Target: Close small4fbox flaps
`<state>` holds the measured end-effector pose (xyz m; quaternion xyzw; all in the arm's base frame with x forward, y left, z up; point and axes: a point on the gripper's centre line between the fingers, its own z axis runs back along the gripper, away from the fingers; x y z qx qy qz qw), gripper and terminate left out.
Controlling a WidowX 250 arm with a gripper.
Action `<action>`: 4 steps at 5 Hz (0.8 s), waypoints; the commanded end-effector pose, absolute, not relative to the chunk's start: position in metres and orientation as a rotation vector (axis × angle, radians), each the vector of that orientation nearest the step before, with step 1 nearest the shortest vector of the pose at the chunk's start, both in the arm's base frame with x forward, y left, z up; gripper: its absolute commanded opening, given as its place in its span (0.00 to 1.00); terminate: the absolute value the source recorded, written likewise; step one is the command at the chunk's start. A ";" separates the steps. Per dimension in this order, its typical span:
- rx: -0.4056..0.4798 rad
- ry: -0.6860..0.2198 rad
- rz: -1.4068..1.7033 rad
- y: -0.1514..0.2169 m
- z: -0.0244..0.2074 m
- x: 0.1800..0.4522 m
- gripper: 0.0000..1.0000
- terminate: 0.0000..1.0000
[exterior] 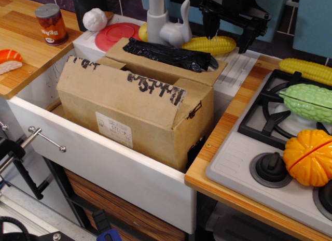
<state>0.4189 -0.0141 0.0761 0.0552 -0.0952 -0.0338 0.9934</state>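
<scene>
The small4fbox (129,116) is a brown cardboard box standing in the white sink, its white label (114,130) facing me. Its flaps are open, with a gap between the front and back ones. The front flap (111,83) has torn black lettering along its edge. The back flap (171,62) carries crinkled black tape (168,55). A small side flap (196,103) on the right sticks up slightly. My black gripper (224,36) hangs above and behind the box's back right corner, apart from it. Its two fingers (248,36) point down with a gap between them and nothing held.
A grey faucet (166,20) stands behind the box. A toy corn (210,44), a red plate (116,34) and white garlic (94,19) lie behind. A can (51,24) and sushi (9,60) sit on the left counter. The stove (280,147) on the right holds toy vegetables.
</scene>
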 end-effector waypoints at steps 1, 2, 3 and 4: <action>0.111 -0.191 -0.068 -0.014 0.076 0.419 1.00 0.00; 0.084 -0.226 -0.109 -0.010 0.069 0.430 1.00 0.00; 0.060 -0.257 -0.135 -0.007 0.064 0.450 1.00 0.00; 0.096 -0.273 -0.145 -0.010 0.070 0.453 1.00 0.00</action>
